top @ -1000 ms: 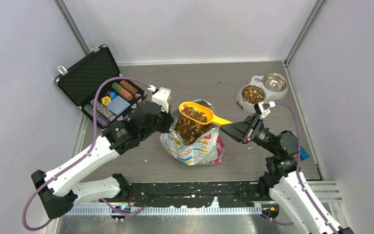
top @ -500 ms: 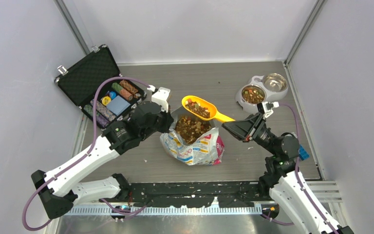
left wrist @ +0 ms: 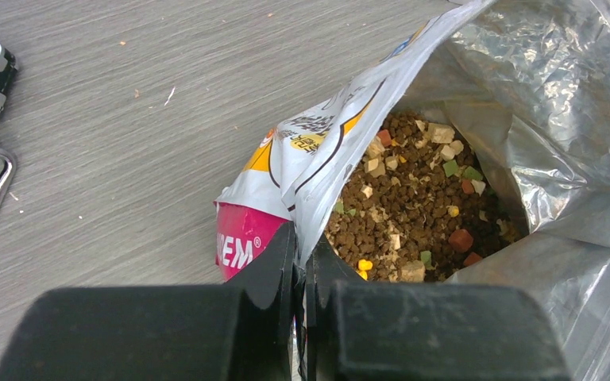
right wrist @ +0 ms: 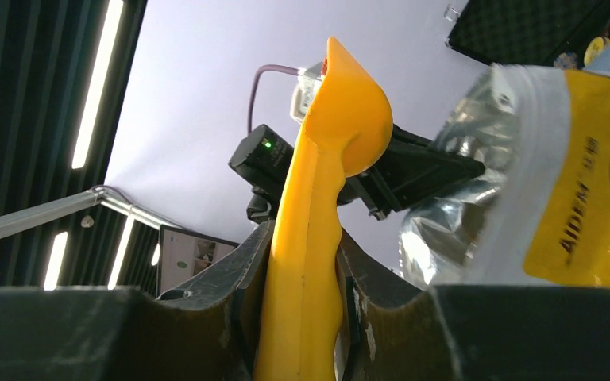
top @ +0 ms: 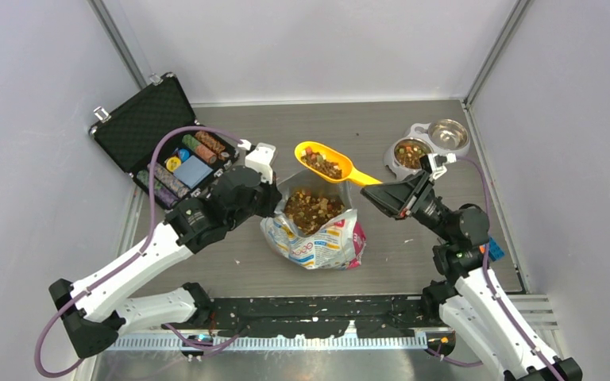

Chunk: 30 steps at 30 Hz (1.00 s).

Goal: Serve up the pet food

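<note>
You have one yellow scoop (top: 356,176) of pet food (top: 321,164) clamped in your right claw (right wrist: 302,302). One bag (left wrist: 318,151) edge is pinched in your left claw (left wrist: 303,266). Of the two bowls (top: 448,135), the filled one is partly hidden.

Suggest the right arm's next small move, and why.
Probably carry the loaded yellow scoop rightward toward the food bowl: the right gripper clamps its handle, kibble fills it, and it is out of the bag, short of the bowl.

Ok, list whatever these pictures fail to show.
- Right wrist view: the yellow plastic scoop shows only its underside, hiding its load.
- Left wrist view: walls of the printed foil bag hide how deep the brown dry kibble goes.
- Top view: the grey two-bowl feeder is partly hidden by the right arm.
</note>
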{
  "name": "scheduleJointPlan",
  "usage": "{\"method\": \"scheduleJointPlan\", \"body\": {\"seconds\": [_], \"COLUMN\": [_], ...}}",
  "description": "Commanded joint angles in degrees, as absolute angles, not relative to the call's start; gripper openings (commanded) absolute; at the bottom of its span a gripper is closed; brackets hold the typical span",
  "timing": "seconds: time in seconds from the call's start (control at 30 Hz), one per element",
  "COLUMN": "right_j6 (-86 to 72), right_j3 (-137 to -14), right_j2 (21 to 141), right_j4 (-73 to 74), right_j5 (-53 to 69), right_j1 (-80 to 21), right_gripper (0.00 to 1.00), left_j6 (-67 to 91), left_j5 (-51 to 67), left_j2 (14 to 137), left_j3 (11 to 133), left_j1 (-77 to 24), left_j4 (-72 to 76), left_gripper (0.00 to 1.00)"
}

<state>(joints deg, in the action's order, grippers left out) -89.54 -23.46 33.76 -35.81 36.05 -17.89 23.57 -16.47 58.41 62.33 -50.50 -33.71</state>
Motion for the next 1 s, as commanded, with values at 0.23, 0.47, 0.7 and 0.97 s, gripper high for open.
{"method": "scheduleJointPlan", "body": {"seconds": [0.23,0.47,0.7,0.97], "right_j6": [-87.6,-89.5,-89.5,-88.3], "right_j3": [-35.1,-37.3,-35.3,-30.1], "right_j2": [39.7,42.2,43.0,44.4], "right_j4": [-39.5,-39.3,-39.0,-39.9], "right_j5": [35.3,37.6,41.2,49.7], "right_j1": [-15.0,-5.2,10.3,26.2], "right_gripper": [0.05,0.05,0.05,0.05], "left_j6": [24.3,24.1,23.2,22.5], "left_j5": [-15.4,-14.9,-15.8,-15.5], "left_j2": [54.1,52.6,52.9,53.7], "left_j3": [61.4,60.0,59.9,59.8], "left_j1": [-50.7,-50.7,-50.7,-50.7], "left_j4": [-26.5,-26.2,-26.5,-25.9], "left_gripper": [0.0,0.0,0.0,0.0]}}
